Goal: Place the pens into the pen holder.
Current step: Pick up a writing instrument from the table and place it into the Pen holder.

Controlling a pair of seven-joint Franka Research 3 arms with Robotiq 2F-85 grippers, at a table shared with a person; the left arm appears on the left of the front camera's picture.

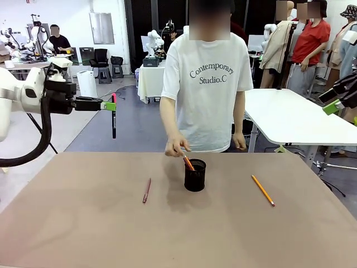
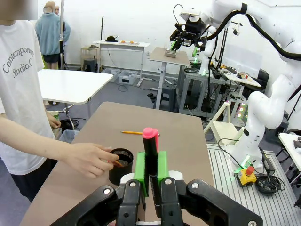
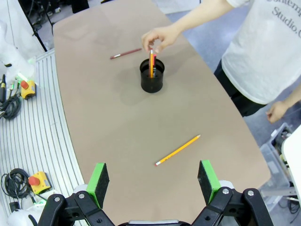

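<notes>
One pen at a time: bring black red-ended pen [image 1: 114, 120], hanging upright clamped in left pincer [image 1: 111, 106], over pen holder [image 1: 195, 175] at mid worktop [image 1: 83, 234]; wait for person's hand [image 1: 175, 147] at rim to clear; lower tip inside before release. Leave right pincer [image 3: 153, 181], jaws apart, idle.

Front view, pen holder [image 1: 195, 177]: the orange pen [image 1: 188, 162] standing in it is hidden below the rim by the mesh. Its top end is covered by the person's hand [image 1: 175, 147].

Left of the holder, the reddish-brown pen [image 1: 146, 190] is too small to tell tip from cap.

Left wrist view: the holder's side toward the camera is in view just left of the green pads of the left gripper [image 2: 151, 172]. The black pen [image 2: 150, 148] is lost below the pads, between the fingers.

Front view, far right of the holder and above it: right gripper [image 1: 333, 106] is cut by the picture edge, so the jaw gap is unreadable there.
</notes>
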